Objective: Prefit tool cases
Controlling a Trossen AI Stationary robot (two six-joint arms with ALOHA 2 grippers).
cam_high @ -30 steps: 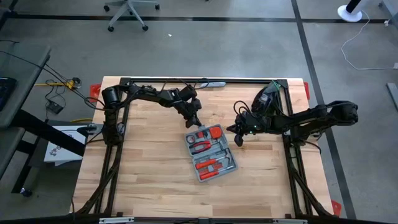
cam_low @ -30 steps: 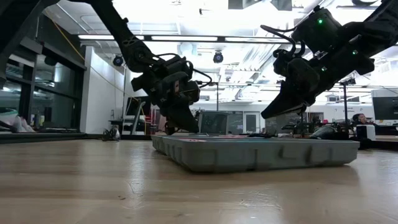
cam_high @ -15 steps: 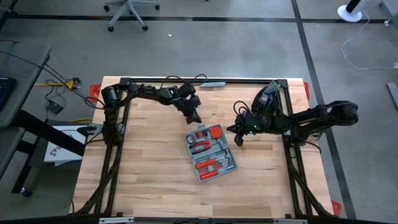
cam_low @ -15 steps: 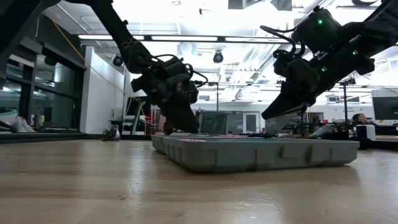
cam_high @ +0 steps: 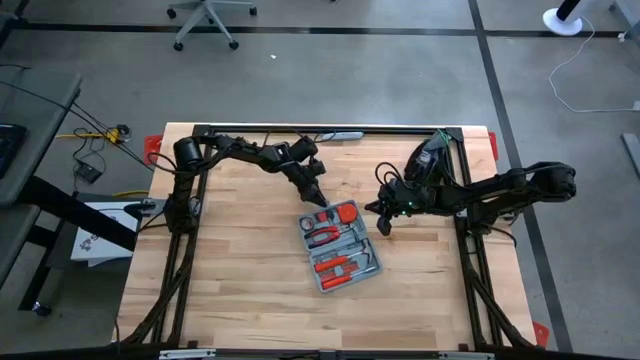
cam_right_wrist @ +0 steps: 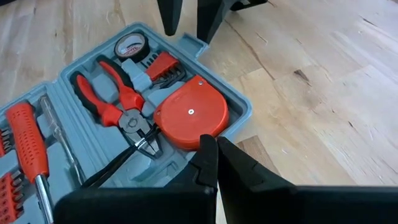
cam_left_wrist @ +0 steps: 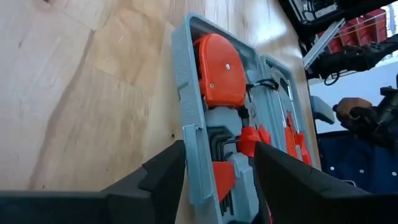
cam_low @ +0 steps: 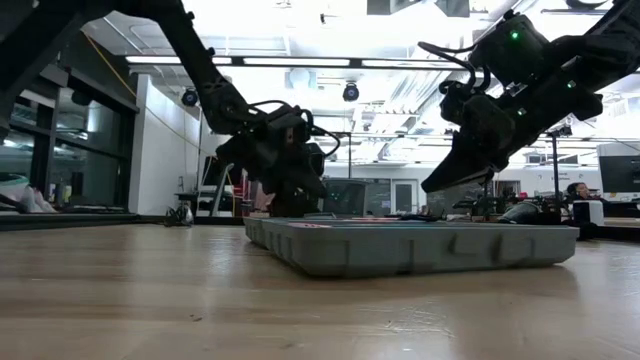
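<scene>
from above, the tool case point(cam_high: 338, 245) lies open near the middle of the wooden table point(cam_high: 230, 280), turned a little, with red tools in its moulded bed. my left gripper point(cam_high: 317, 192) is at the middle of the far edge of the case, and my left arm reaches to it from the left far side. my right gripper point(cam_high: 383, 222) hangs near the right side of the case, apart from it. a slim grey bar point(cam_high: 337, 134) rests at the far edge of the table.

from the table level, the case point(cam_low: 410, 245) shows as a low grey tray. my left gripper point(cam_low: 293, 205) comes down at its far edge. my right gripper point(cam_low: 452, 172) is above the case, not touching, with its tips together.

in my left wrist view, my fingers point(cam_left_wrist: 163, 177) stand wide, one on each side of the wall of the case point(cam_left_wrist: 193, 149), and hold nothing. i see a round red tape measure point(cam_left_wrist: 219, 70) inside, and black hex keys point(cam_left_wrist: 217, 142) beside it.

in my right wrist view, my fingers point(cam_right_wrist: 208, 160) are pressed together, empty, over the near rim of the case point(cam_right_wrist: 239, 109). inside lie the tape measure point(cam_right_wrist: 189, 119), red pliers point(cam_right_wrist: 118, 99), a red-handled screwdriver point(cam_right_wrist: 28, 146) and a small roll of tape point(cam_right_wrist: 129, 46). the left gripper point(cam_right_wrist: 186, 15) stands at the far edge.
</scene>
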